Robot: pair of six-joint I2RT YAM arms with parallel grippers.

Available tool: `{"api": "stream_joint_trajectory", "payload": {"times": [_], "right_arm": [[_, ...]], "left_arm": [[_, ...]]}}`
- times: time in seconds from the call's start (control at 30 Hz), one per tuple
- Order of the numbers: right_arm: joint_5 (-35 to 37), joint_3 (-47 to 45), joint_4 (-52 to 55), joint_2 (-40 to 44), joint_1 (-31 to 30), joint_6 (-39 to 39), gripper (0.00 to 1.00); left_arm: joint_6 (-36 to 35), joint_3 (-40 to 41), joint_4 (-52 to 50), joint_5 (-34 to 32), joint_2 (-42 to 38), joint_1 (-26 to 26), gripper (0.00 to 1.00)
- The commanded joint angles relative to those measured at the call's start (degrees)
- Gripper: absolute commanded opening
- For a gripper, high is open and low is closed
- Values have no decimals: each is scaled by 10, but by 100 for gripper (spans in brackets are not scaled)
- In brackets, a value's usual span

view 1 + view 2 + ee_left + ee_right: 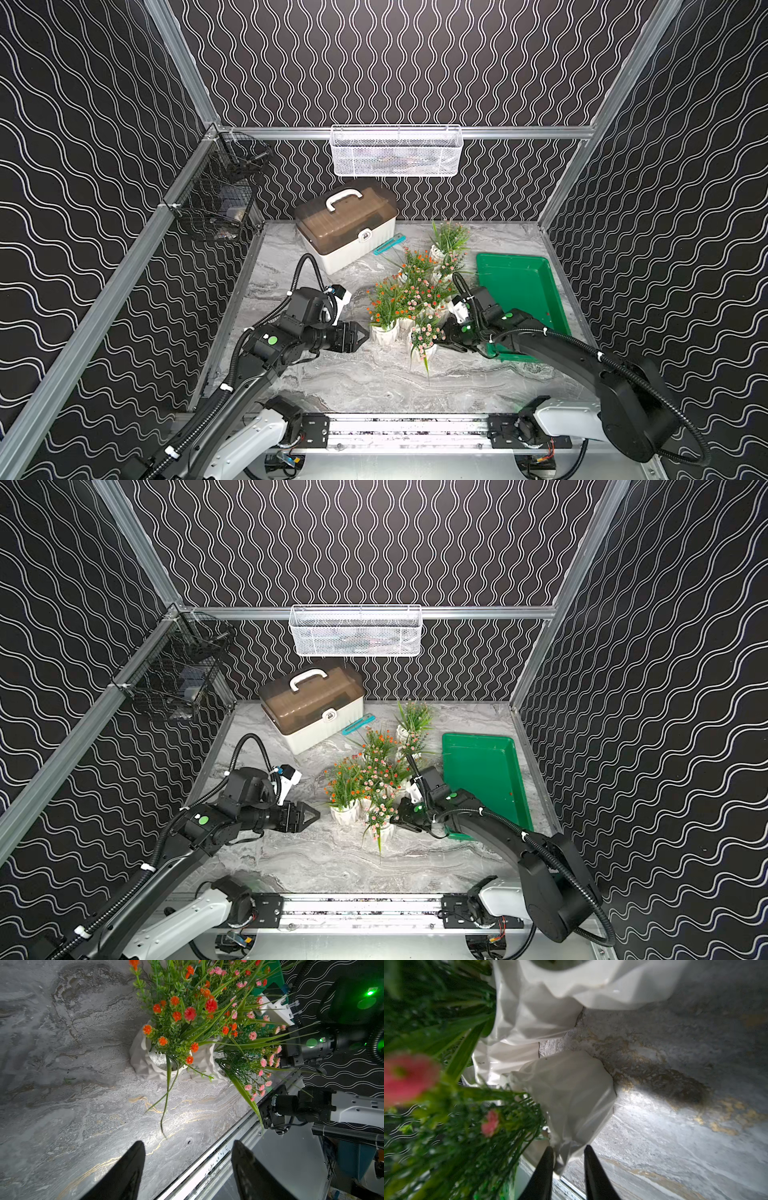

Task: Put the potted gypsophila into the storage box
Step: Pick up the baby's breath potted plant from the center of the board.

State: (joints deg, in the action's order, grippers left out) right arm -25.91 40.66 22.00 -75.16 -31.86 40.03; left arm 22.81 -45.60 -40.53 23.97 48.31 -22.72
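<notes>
My right gripper (pixel 568 1147) straddles the wall of the front pink-flowered pot (pixel 571 1095), jaws narrow, though I cannot tell if they pinch, ready to lift it off the counter (pixel 374 386) into the green tray (pixel 519 274) at the right edge, while the left gripper (pixel 365 332) hovers with jaws apart.

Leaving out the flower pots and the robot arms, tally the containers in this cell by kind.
green storage box: 1
white case with brown lid: 1
white mesh basket: 1
black wire basket: 1
Total: 4
</notes>
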Motion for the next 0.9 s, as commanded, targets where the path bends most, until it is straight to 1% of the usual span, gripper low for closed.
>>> {"api": "stream_joint_trajectory", "payload": {"times": [0.0,0.37,0.57,0.73,0.87], "right_arm": [[28,8,16,-7,-4,1,27],[75,18,30,-24,-29,4,26],[98,29,49,-32,-39,-1,20],[116,36,70,-15,-44,-3,18],[123,38,82,-2,-45,-3,13]], "left_arm": [[5,2,10,-4,-2,0,70],[5,0,7,-15,-4,1,70],[7,1,8,-19,-8,1,71],[7,1,7,-17,-6,0,71],[6,1,7,-17,-7,1,71]]}}
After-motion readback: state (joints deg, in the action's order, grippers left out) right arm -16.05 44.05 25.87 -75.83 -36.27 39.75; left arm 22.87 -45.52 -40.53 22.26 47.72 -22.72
